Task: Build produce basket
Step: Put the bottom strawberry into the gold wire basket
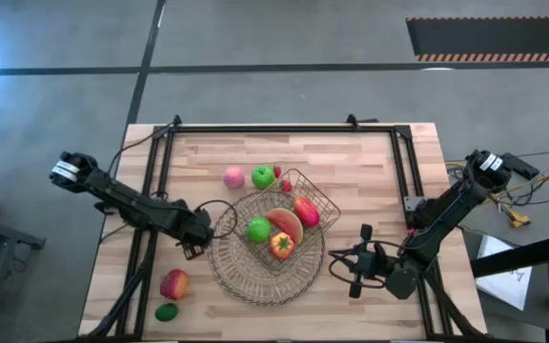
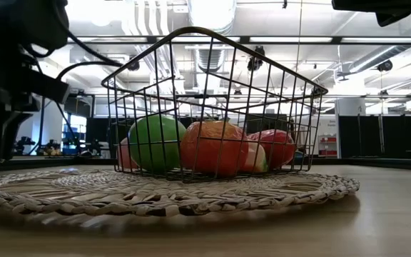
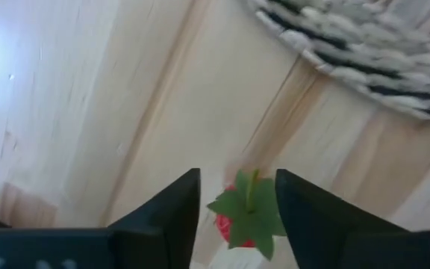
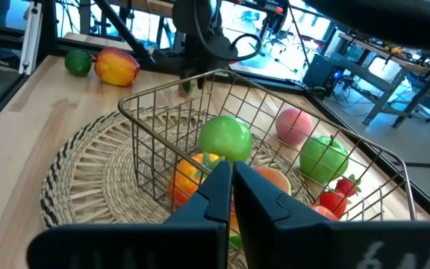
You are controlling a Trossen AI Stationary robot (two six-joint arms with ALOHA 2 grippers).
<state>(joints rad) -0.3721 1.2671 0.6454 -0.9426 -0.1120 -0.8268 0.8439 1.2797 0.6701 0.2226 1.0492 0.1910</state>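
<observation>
Wire basket (image 1: pixel 292 224) seated on the round woven mat (image 1: pixel 241 276) near the table's middle, tilted like a diamond in the high view, already loaded: green apple (image 1: pixel 257 230) toward 9 o'clock inside, watermelon slice (image 1: pixel 287 225) at centre, red-yellow fruit (image 1: pixel 281 246) at 6 o'clock, red mango (image 1: pixel 306 211) toward 3 o'clock. Outside the basket, at about 11 o'clock from it: second green apple (image 1: pixel 263 176) just beside the rim, pink peach (image 1: pixel 233 177) next to that, small strawberry (image 1: pixel 286 186) near the rim. Well apart at 7 o'clock, near the table's front-left corner: red-yellow apple (image 1: pixel 173 284) with the green lime (image 1: pixel 166 312) just below it. Left gripper (image 1: pixel 198 240) down at the mat's 9 o'clock edge, fingers (image 3: pixel 163 217) closing on a tiny strawberry (image 3: pixel 246 217) with a green leafy cap over bare wood. Right gripper (image 1: pixel 355 268) resting at the mat's 3 o'clock side, pointed at the basket, fingers (image 4: pixel 215 196) pressed together with nothing between them.
</observation>
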